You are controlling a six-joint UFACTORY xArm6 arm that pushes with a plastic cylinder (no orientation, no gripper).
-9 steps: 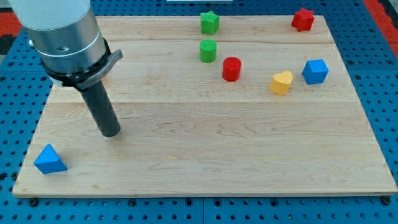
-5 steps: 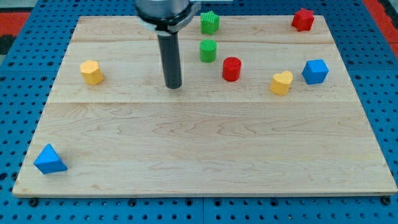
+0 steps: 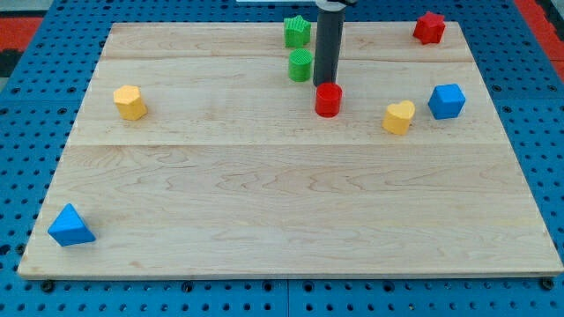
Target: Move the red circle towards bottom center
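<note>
Red circular cylinder block (image 3: 328, 99) stands upright, long axis vertical, above centre on the light wooden bench (image 3: 282, 211). My tip (image 3: 325, 84) touches its top edge (no jaws fitted). Green cylinder block (image 3: 300, 65) just beside the rod.

I see a pale wooden board (image 3: 291, 220) filling most of the view, made of long planks with the grain running left to right and faint seams between them. Under it and all around lies a blue pegboard surface (image 3: 26, 158) dotted with regular rows of holes. At the view's top corners a red patch (image 3: 22, 18) shows at the left and another at the right. The light is even and soft, with short shadows.
</note>
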